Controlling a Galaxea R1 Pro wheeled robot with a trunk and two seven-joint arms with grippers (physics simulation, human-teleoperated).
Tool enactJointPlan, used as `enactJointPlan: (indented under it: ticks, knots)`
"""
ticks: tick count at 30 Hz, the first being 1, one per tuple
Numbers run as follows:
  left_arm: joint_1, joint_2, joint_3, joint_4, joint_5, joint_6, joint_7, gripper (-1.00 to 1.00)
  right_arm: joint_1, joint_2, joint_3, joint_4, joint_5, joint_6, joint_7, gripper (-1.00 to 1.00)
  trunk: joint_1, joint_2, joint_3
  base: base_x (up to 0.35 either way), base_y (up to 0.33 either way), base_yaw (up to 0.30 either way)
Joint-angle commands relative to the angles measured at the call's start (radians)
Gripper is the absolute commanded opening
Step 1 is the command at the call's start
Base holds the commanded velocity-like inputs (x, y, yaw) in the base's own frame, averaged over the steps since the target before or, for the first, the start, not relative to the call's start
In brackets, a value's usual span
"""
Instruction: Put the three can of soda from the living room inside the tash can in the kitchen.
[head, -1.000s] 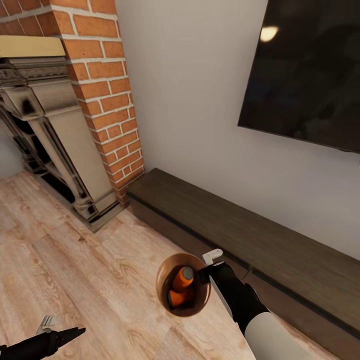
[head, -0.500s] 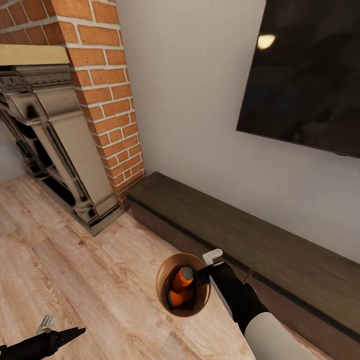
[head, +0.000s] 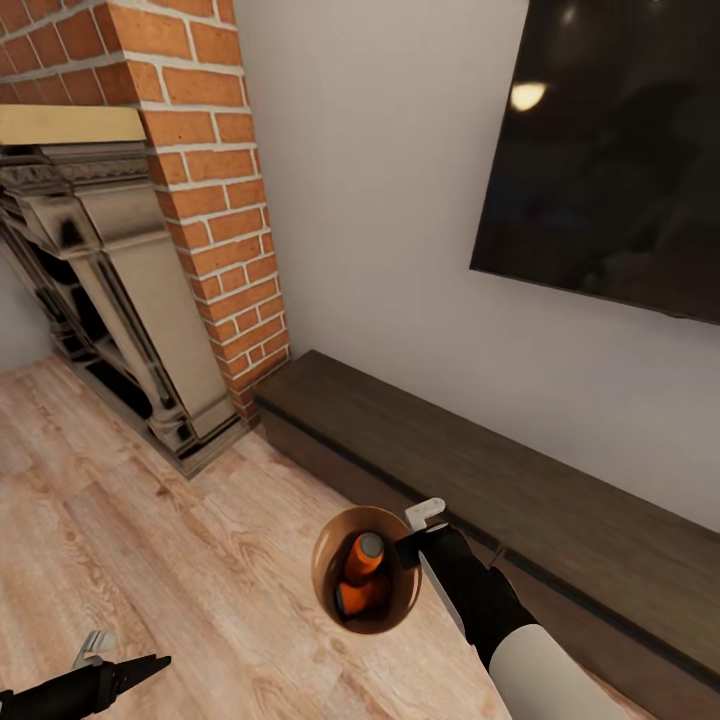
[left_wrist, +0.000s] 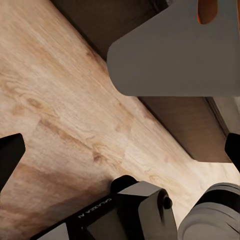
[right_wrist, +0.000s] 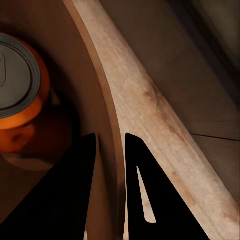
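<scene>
Orange soda cans (head: 362, 572) inside copper-lined tapered bin (head: 330, 590), held above wood floor (head: 150, 560). Right gripper (right_wrist: 111, 150) jaws narrow, pinching bin wall. Left gripper (head: 150, 664) jaws apart, empty.

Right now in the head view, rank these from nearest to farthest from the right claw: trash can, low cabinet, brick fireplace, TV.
1. trash can: its rim is pinched by the right claw, orange soda cans inside.
2. low cabinet: just beyond the claw, along the wall.
3. brick fireplace: far across the floor, to the left.
4. TV: high on the wall; too close to call with the fireplace.
</scene>
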Motion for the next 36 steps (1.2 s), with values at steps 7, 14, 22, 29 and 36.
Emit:
enactJointPlan:
  ticks: [7,14,22,29,36]
  knots:
    - [0.0,0.0,0.0,0.0,0.0,0.0,0.0,1.0,0.0,0.0,0.0,0.0,-0.009,0.0,0.0,-1.0,0.0,0.0,0.002,0.0,0.1,-0.005]
    - [-0.001,0.0,0.0,0.0,0.0,0.0,-0.001,1.0,0.0,0.0,0.0,0.0,-0.009,0.0,0.0,-1.0,0.0,0.0,0.002,0.0,0.301,0.16]
    - [0.0,0.0,-0.001,0.0,0.0,0.0,-0.001,1.0,0.0,0.0,0.001,0.001,-0.009,0.0,0.0,-1.0,0.0,0.0,0.002,0.0,0.317,0.274]
    - [0.0,0.0,-0.001,0.0,0.0,0.0,-0.001,1.0,0.0,0.0,0.002,0.018,-0.008,0.0,0.0,-1.0,0.0,0.0,0.002,0.0,0.318,0.284]
    - [0.0,0.0,-0.002,0.0,0.0,0.0,-0.001,1.0,0.0,0.0,0.009,0.034,-0.007,0.0,0.0,-1.0,0.0,0.0,0.002,0.062,0.319,0.285]
